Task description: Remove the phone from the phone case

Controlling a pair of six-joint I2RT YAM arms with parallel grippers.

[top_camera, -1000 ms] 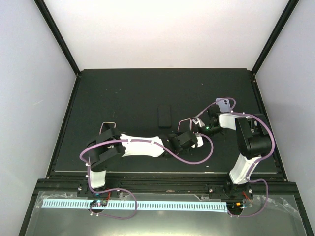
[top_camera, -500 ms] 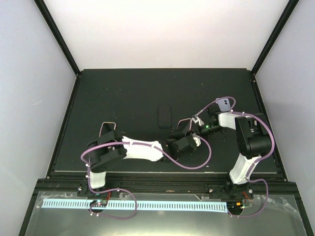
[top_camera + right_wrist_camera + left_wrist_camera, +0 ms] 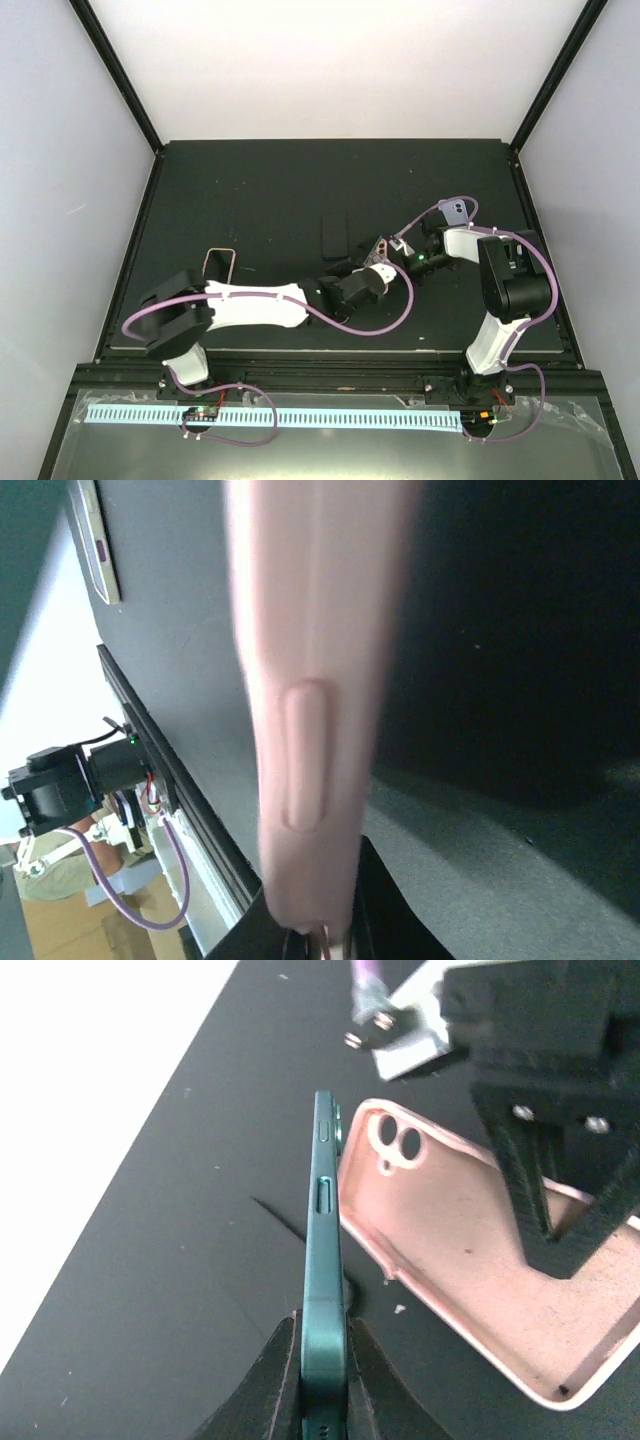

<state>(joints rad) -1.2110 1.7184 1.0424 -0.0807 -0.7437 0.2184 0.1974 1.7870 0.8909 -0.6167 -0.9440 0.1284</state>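
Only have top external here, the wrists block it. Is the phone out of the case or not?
Observer: Out. The left wrist view shows the green phone edge-on beside the pink case, not seated in it; the inside of the shell is bare.
Operator: Left grip on it?
Observer: Yes, the left gripper pinches the phone's lower end, one finger on each flat face.
Operator: And who has the case?
Observer: The right wrist view shows the right gripper shut on the case's edge, with a side-button bump facing that camera.
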